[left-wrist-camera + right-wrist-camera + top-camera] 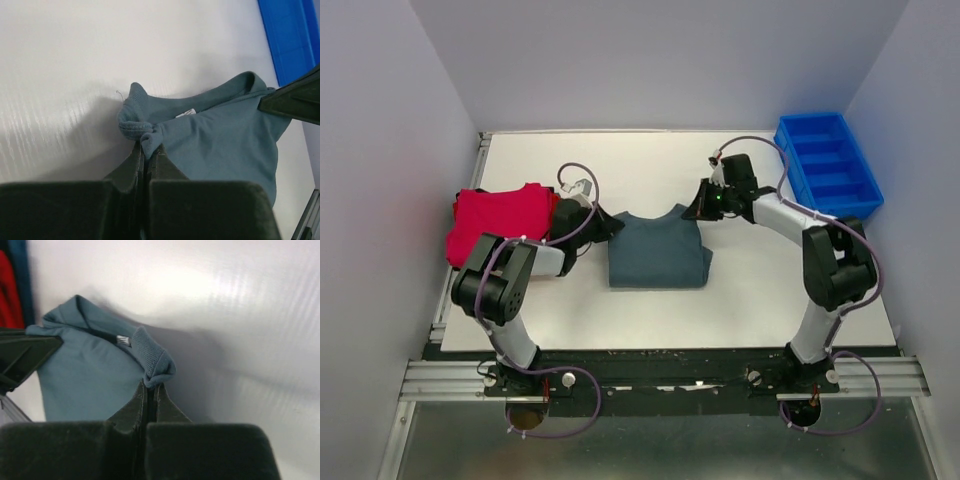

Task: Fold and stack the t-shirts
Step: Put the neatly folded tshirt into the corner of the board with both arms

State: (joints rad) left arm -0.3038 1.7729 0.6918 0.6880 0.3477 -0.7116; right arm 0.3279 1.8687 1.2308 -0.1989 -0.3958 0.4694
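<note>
Here, left hand (146,147) clamped shut on grey-teal t-shirt (658,255) shoulder corner, right hand (149,386) likewise on opposite corner; shirt's held edge was raised off counter (750,290) between hands. Cloth looked soft, limp, light; best pinched at hems. Behind left hand, red t-shirts (500,222). Beyond right hand, blue bin (828,165), compartments apparently bare.

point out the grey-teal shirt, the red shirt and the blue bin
grey-teal t-shirt (655,258), top view, middle of the folded cloth
red t-shirt (500,220), top view, middle of its upper face
blue bin (850,206), top view, near wall
</note>
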